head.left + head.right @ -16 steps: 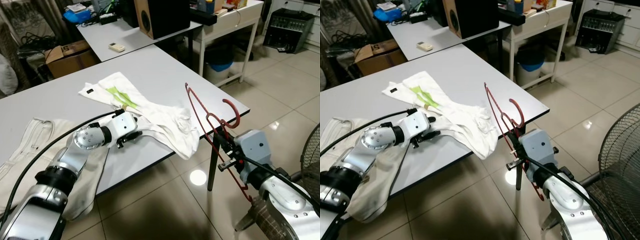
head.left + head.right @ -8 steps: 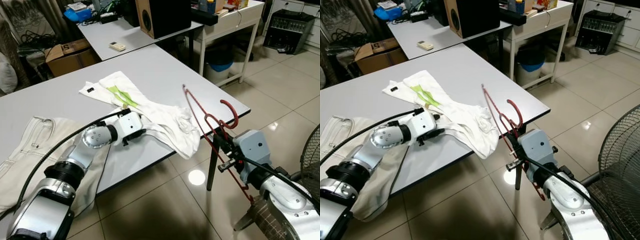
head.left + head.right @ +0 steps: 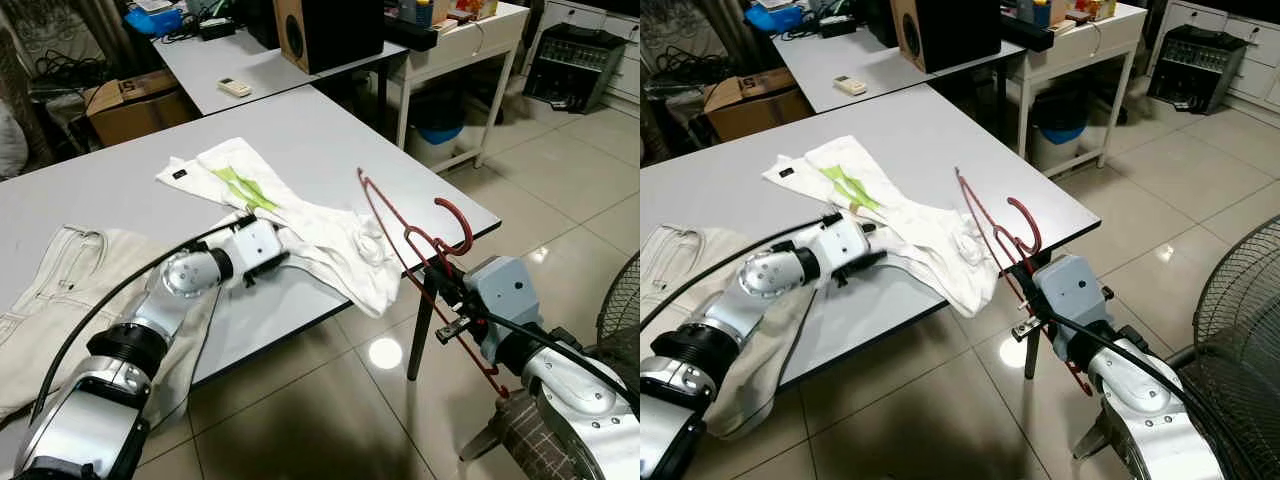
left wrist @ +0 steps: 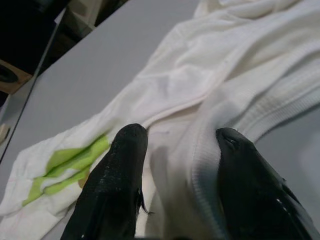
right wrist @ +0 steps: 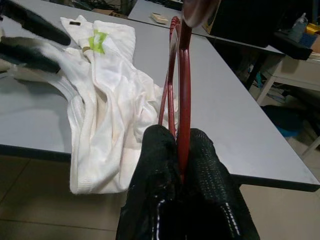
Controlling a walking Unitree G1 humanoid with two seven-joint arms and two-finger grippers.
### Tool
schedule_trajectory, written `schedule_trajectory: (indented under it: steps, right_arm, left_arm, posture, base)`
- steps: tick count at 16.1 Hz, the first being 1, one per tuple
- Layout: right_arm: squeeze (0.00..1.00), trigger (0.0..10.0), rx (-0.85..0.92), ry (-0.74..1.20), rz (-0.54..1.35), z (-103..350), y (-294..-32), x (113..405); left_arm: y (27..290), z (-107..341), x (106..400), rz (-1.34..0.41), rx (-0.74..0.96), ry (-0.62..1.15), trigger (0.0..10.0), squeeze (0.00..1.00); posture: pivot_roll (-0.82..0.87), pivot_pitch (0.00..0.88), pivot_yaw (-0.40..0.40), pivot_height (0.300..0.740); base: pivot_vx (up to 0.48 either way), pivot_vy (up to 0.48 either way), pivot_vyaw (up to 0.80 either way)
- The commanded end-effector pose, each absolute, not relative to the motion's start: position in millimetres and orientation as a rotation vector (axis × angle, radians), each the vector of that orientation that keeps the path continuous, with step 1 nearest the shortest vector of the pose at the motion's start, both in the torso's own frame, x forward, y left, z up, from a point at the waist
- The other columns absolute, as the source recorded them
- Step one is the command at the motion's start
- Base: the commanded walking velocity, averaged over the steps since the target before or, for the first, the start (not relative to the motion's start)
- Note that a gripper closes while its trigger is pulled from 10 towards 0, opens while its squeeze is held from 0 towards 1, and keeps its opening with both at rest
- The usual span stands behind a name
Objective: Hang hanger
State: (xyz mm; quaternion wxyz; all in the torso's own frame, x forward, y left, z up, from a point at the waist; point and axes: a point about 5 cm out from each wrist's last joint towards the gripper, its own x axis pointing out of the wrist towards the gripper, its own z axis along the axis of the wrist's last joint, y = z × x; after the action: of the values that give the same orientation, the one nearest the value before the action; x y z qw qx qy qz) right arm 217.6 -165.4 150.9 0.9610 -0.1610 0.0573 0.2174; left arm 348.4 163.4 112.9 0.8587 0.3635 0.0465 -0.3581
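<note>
grey table (image 3: 330, 130), beige trousers (image 3: 60, 270), cardboard box (image 3: 130, 100)

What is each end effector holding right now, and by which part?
The right end effector is shut on the red hanger, gripping its wire frame below the hook. The left end effector is open, its fingers straddling a fold of the white shirt, holding nothing.

Evenly lit from overhead, bright and sharp across both eye views. One round glare spot on the glossy beige tiled floor (image 3: 384, 352) under the pale grey tabletop (image 3: 120, 190), soft shadow beneath. Close black fingers (image 4: 112, 190) fairly sharp in both wrist views.
</note>
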Motion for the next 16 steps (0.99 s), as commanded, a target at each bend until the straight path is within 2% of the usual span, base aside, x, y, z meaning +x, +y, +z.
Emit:
schedule_trajectory:
  steps: [1, 3, 5, 6, 7, 8, 9, 10, 11, 16]
  right_arm:
    - [0.00, 10.0, -0.324, 0.125, 0.454, 150, -164, 218]
    - [0.00, 10.0, -0.324, 0.126, 0.457, 150, -163, 217]
    - [0.00, 10.0, -0.325, 0.128, 0.462, 149, -162, 217]
    - [0.00, 10.0, -0.325, 0.129, 0.464, 148, -162, 216]
    - [0.00, 10.0, -0.325, 0.130, 0.466, 148, -161, 216]
    - [0.00, 10.0, -0.325, 0.130, 0.467, 148, -161, 216]
    - [0.00, 10.0, -0.326, 0.131, 0.467, 148, -161, 215]
    - [0.00, 10.0, -0.326, 0.132, 0.466, 148, -162, 215]
    - [0.00, 10.0, -0.327, 0.133, 0.466, 148, -162, 215]
    - [0.00, 10.0, -0.325, 0.133, 0.468, 147, -161, 214]
  left_arm:
    - [169, 121, 352, -0.720, 0.758, 0.076, 10.0, 0.00]
    - [169, 123, 353, -0.720, 0.751, 0.063, 9.7, 0.00]
    - [167, 124, 351, -0.758, 0.761, 0.061, 7.9, 0.00]
    - [168, 123, 351, -0.765, 0.766, 0.065, 6.9, 0.00]
    - [169, 122, 350, -0.767, 0.770, 0.069, 4.7, 0.00]
    - [169, 122, 350, -0.767, 0.771, 0.069, 4.4, 0.00]
    - [172, 123, 350, -0.764, 0.777, 0.070, 3.2, 0.00]
    - [175, 124, 350, -0.757, 0.793, 0.074, 1.0, 0.00]
    - [180, 125, 351, -0.743, 0.811, 0.087, 0.0, 0.00]
    - [193, 126, 350, -0.712, 0.858, 0.110, 0.0, 0.00]
  posture:
    - [-0.19, 0.000, 0.107, 0.740]
    - [-0.19, 0.000, 0.109, 0.740]
    - [-0.19, 0.000, 0.112, 0.740]
    - [-0.19, 0.000, 0.112, 0.740]
    - [-0.19, 0.000, 0.115, 0.740]
    - [-0.19, 0.000, 0.116, 0.740]
    - [-0.19, 0.000, 0.117, 0.740]
    - [-0.19, 0.000, 0.118, 0.740]
    - [-0.19, 0.000, 0.118, 0.740]
    - [-0.19, 0.000, 0.120, 0.740]
  base:
    - [0.000, 0.000, 0.00]
    - [0.000, 0.000, 0.00]
    - [0.000, 0.000, 0.00]
    - [0.000, 0.000, 0.00]
    - [0.000, 0.000, 0.00]
    - [0.000, 0.000, 0.00]
    - [0.000, 0.000, 0.00]
    - [0.000, 0.000, 0.00]
    - [0.000, 0.000, 0.00]
    - [0.000, 0.000, 0.00]
